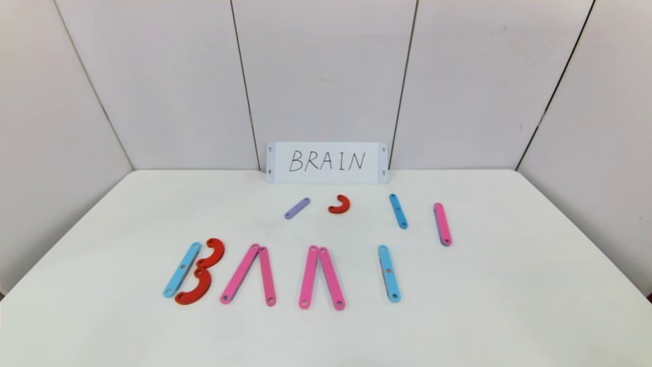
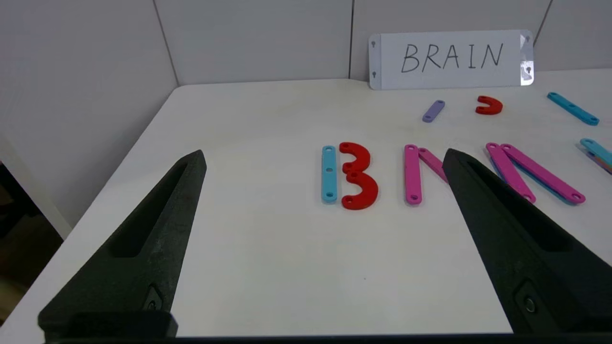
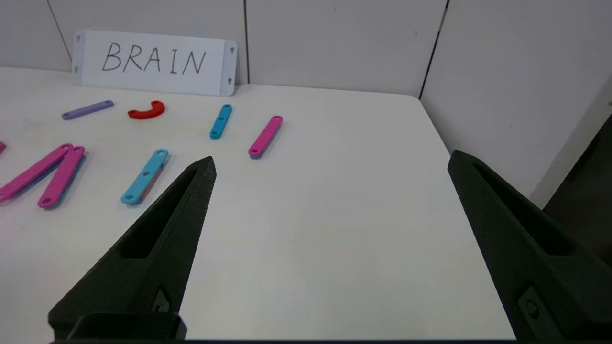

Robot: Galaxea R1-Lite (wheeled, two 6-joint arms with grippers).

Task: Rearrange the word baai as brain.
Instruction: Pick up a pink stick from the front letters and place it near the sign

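Observation:
The word lies in a row near the table's front. The B is a light-blue bar (image 1: 182, 269) with two red curves (image 1: 202, 271). Two A shapes follow, each of two pink bars meeting at the top: the first A (image 1: 250, 275), the second A (image 1: 321, 277). The I is a light-blue bar (image 1: 389, 273). Behind them lie a lilac short bar (image 1: 297, 208), a small red curve (image 1: 340, 205), a blue bar (image 1: 398, 210) and a pink bar (image 1: 442, 224). My left gripper (image 2: 325, 160) is open above the table before the B. My right gripper (image 3: 331, 160) is open over bare table at the right.
A white card (image 1: 326, 162) with handwritten "BRAIN" leans on the back wall. White wall panels close the table at the back and sides. Neither arm shows in the head view.

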